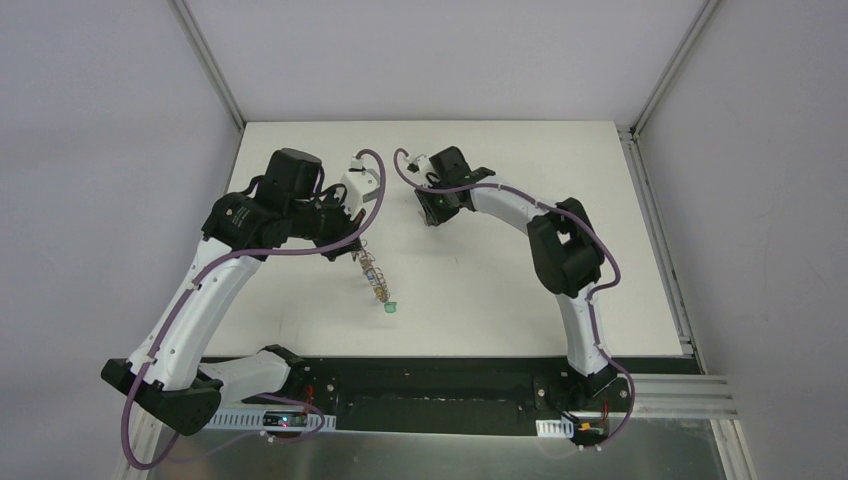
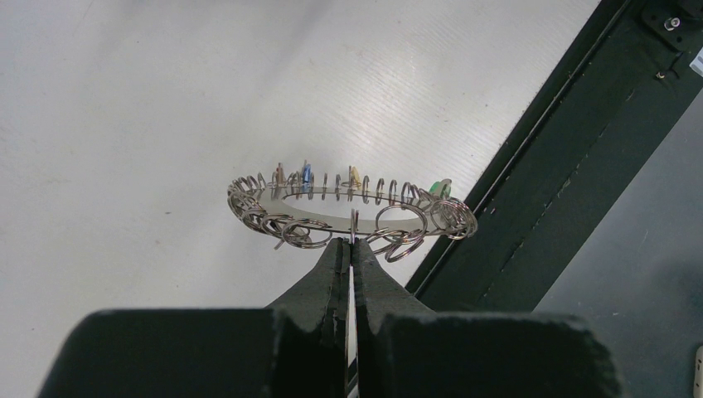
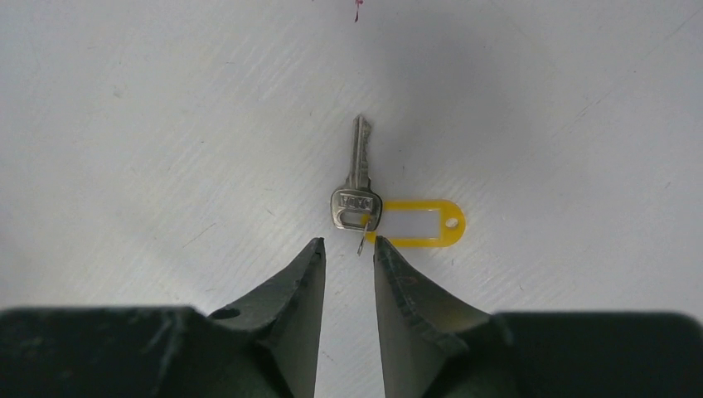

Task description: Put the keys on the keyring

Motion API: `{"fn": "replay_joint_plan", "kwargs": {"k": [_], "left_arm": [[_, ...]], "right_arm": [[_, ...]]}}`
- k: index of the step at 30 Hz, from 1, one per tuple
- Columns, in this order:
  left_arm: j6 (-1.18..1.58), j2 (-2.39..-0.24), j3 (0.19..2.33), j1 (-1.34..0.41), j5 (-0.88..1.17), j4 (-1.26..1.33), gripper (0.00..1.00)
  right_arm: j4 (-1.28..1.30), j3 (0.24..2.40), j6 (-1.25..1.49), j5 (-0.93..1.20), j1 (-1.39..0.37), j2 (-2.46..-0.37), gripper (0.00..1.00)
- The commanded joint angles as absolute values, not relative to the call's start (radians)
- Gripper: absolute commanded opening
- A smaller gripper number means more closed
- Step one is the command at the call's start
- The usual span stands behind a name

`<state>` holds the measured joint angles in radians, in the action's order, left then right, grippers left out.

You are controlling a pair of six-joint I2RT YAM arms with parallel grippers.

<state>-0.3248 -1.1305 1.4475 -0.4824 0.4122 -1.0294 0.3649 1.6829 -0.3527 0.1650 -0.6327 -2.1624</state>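
Right tool (image 3: 349, 242) near key (image 3: 356, 178), wrist-view only

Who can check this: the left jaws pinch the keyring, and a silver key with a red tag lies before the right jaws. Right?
Wrong colour: the tag is yellow, not red, as the right wrist view shows. The rest stands.

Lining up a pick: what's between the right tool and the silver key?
Right wrist view: just bare table and the thin wire link off the key.
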Motion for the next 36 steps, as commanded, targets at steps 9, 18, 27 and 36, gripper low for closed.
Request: {"fn": "replay_joint_plan", "kwargs": {"k": [9, 18, 27, 36], "left_arm": [[-0.320, -1.108, 1.457, -0.474, 0.446, -0.994, 0.00], [-0.320, -1.107, 1.457, -0.474, 0.446, -0.996, 0.00], [-0.320, -1.106, 1.454, -0.474, 0.448, -0.994, 0.00], [-0.319, -1.102, 1.451, -0.474, 0.446, -0.995, 0.00]], "right_arm": [[0.370, 1.694, -0.362, 0.151, -0.638, -2.177, 0.28], [0.363, 1.688, -0.371, 0.141, -0.638, -2.189, 0.25], [0.364, 1.685, -0.376, 0.132, -0.637, -2.192, 0.23], [0.361, 1.683, -0.374, 0.132, -0.636, -2.204, 0.21]]}}
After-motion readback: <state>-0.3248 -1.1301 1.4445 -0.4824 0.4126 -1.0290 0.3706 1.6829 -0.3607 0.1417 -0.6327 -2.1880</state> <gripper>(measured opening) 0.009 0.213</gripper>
